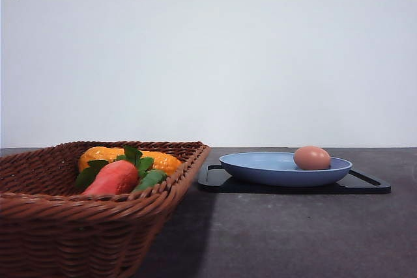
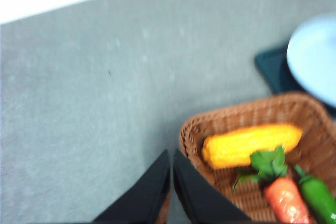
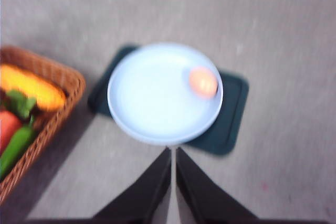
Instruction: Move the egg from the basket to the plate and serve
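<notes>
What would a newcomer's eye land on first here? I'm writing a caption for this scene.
Probably the egg, lying alone on the right side of the blue plate, which sits on a black tray. Next, the wicker basket at front left, holding corn, a carrot-like vegetable and a green pepper.

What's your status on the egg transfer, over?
Left gripper shut, empty, well above the basket rim. Right gripper shut, empty, above the plate. Egg on the plate, plate on black tray. Nothing obstructing.
</notes>
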`<state>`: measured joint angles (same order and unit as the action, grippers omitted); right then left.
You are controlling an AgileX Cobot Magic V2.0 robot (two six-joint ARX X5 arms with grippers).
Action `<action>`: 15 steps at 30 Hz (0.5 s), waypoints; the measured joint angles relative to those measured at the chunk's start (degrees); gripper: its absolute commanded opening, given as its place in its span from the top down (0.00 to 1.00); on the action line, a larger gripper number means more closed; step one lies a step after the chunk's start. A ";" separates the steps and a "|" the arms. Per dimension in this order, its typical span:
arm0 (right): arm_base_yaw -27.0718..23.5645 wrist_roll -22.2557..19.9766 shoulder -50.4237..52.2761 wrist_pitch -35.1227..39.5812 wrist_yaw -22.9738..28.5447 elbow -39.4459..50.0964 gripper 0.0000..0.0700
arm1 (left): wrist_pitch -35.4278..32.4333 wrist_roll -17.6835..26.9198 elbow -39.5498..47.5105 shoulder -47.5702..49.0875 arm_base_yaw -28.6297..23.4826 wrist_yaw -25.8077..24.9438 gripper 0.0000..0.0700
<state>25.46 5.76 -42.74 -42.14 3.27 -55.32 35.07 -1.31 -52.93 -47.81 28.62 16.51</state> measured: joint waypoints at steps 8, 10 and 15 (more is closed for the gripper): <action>0.71 0.14 15.07 16.81 2.97 20.16 1.00 | -1.90 -6.39 13.39 19.38 0.00 -0.05 1.00; 0.71 0.55 17.66 19.36 2.97 24.08 1.00 | -1.42 -7.84 13.79 23.60 0.00 -0.15 1.00; 0.71 2.21 19.40 18.94 3.00 26.68 1.00 | -0.96 -10.72 13.66 28.68 0.00 -0.13 1.00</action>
<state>26.17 7.97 -23.33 -23.19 6.26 -28.64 34.11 -12.04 -39.27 -19.13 28.62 16.38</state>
